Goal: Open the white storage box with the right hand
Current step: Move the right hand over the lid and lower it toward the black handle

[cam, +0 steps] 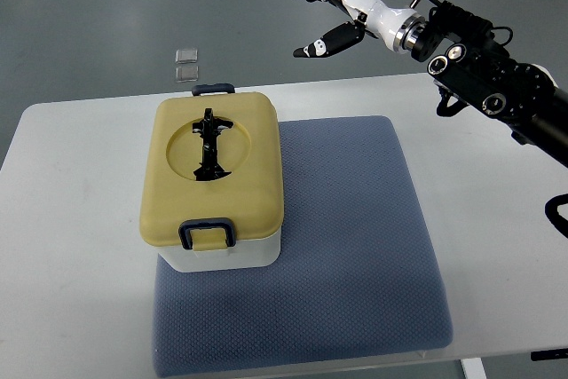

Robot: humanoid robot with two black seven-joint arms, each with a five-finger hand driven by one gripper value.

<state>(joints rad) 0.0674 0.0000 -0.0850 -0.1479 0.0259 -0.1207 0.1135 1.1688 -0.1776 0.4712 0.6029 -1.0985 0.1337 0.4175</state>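
Only the right arm (pixel 497 77) shows, entering from the right edge and reaching up past the far edge of the table (pixel 71 184); its upper part is cut off by the frame. Left arm not visible anywhere.

Right hand (pixel 333 11): raised over the grey floor beyond the table, well apart from the box. Fingers spread and relaxed, thumb hanging lower with a dark tip, nothing held or touched. The far fingertips are small and hard to separate from one another.

Storage box (pixel 213 188): white body, mostly hidden under its tan lid (pixel 240 179); only the near wall shows. It stands upright on the left part of a blue-grey mat (pixel 355 246), lid on. A dark handle (pixel 210 146) lies folded in the round recess of the lid. A dark latch (pixel 207 234) sits at the near edge and another at the far edge (pixel 215 89); whether they are locked cannot be told.

Two small clear squares (pixel 186 63) lie on the floor beyond the table; what they are is unclear.
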